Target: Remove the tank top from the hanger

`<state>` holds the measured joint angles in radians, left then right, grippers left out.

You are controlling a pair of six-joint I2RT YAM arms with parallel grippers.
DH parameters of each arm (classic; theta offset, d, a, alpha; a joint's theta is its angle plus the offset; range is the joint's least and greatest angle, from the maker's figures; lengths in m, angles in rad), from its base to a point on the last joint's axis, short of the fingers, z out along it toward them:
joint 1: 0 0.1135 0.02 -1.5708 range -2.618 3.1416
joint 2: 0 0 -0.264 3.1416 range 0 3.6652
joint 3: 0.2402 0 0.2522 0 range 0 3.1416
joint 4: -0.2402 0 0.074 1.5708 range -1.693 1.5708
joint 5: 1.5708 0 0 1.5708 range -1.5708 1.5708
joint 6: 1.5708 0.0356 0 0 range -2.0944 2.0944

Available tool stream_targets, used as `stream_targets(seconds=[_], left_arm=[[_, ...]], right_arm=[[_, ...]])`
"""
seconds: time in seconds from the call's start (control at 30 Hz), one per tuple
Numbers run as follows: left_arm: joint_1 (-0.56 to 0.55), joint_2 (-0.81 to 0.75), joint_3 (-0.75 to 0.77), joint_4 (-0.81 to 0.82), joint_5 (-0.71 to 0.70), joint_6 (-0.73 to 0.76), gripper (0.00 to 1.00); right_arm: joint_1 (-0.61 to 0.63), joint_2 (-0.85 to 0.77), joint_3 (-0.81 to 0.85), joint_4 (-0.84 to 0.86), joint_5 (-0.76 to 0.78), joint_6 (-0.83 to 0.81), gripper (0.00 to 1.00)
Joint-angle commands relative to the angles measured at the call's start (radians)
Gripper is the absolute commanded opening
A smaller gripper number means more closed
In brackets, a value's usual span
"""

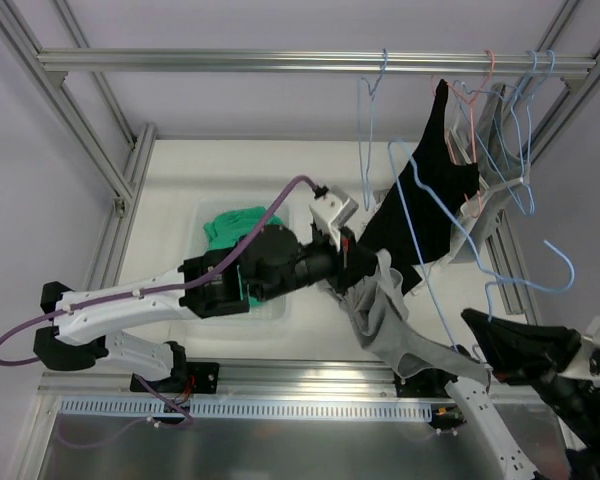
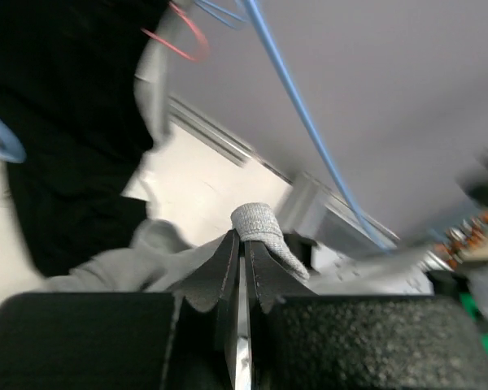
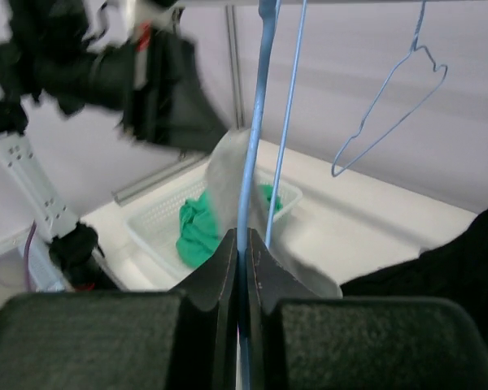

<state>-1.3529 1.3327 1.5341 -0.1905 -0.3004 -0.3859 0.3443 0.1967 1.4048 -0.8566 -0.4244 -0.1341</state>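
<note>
A grey tank top hangs on a light-blue wire hanger in mid-air over the table's right half. My left gripper is shut on the tank top's upper edge. In the left wrist view the jaws pinch a folded grey strap. My right gripper is shut on the hanger's shoulder wire, near the hook. In the right wrist view the jaws clamp the blue wire, with the blurred grey cloth behind it.
A black garment hangs from the top rail beside several empty blue and pink hangers. A white basket holding green cloth sits under my left arm. The blue hanger with its free hook at the right is the one my right gripper holds.
</note>
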Motion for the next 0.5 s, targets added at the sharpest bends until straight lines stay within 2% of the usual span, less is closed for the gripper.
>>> stream_targets(seconds=[0.0, 0.1, 0.17, 0.2, 0.23, 0.27, 0.3, 0.33, 0.37, 0.43, 0.47], left_arm=[[-0.072, -0.12, -0.226, 0.321, 0.225, 0.021, 0.0], [-0.124, -0.133, -0.357, 0.433, 0.25, 0.039, 0.0], [-0.143, -0.106, -0.382, 0.436, 0.239, 0.044, 0.0], [-0.166, -0.075, -0.402, 0.424, 0.201, 0.042, 0.0], [-0.175, -0.058, -0.407, 0.404, 0.07, 0.033, 0.0], [-0.176, -0.044, -0.408, 0.373, 0.01, 0.016, 0.0], [-0.176, -0.012, -0.401, 0.34, -0.065, -0.037, 0.0], [-0.176, 0.003, -0.393, 0.236, -0.151, -0.071, 0.0], [-0.175, 0.022, -0.381, 0.18, -0.312, -0.141, 0.0], [-0.143, 0.078, -0.321, -0.032, -0.416, -0.23, 0.0], [-0.121, 0.095, -0.304, -0.082, -0.405, -0.302, 0.0]], right_arm=[[0.004, -0.054, -0.236, 0.548, 0.114, 0.183, 0.0], [-0.005, -0.048, -0.399, 0.822, 0.145, 0.296, 0.0], [-0.013, -0.036, -0.481, 0.969, 0.176, 0.38, 0.0], [-0.014, -0.017, -0.515, 1.084, 0.188, 0.396, 0.0], [-0.014, -0.007, -0.547, 1.114, 0.217, 0.402, 0.0], [-0.014, 0.006, -0.546, 1.123, 0.231, 0.401, 0.0], [-0.014, 0.023, -0.528, 1.055, 0.242, 0.375, 0.0], [-0.016, 0.056, -0.445, 0.976, 0.269, 0.349, 0.0], [-0.016, 0.076, -0.394, 0.785, 0.276, 0.315, 0.0], [-0.014, 0.131, -0.246, 0.592, 0.315, 0.228, 0.0], [-0.016, 0.145, -0.209, 0.441, 0.337, 0.209, 0.0]])
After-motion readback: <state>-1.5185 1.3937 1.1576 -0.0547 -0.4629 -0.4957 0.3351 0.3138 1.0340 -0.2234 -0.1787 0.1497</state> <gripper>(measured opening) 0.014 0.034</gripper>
